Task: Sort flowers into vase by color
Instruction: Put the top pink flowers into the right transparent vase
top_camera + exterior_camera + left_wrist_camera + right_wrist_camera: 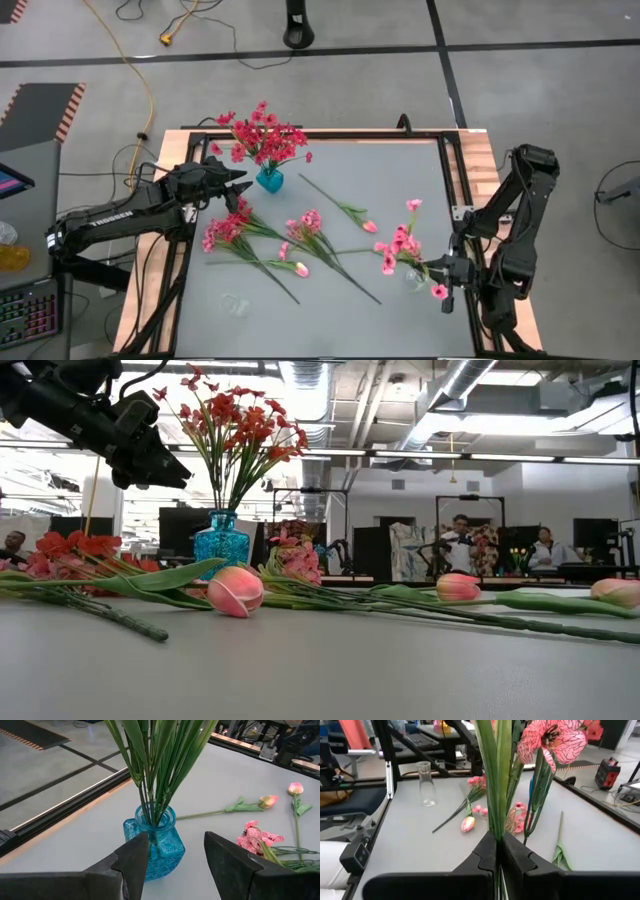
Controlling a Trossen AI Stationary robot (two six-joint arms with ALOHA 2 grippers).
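Pink flower stems (496, 795) are pinched by right gripper (498, 851); left gripper (172, 857) (fingers spread) is held beside blue vase (156, 842).

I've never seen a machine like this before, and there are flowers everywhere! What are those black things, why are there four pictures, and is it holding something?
The black things are two robot arms at a grey table, each ending in a two-finger gripper. One picture looks down from above, one looks level across the tabletop, and two come from cameras on the arms' wrists. A blue vase already holds red flowers. Loose pink flowers and tulip buds lie on the table, and a clear glass vase stands empty. The right gripper is shut on the green stems of a pink flower sprig. The left gripper is open, holds nothing, and sits beside the blue vase.
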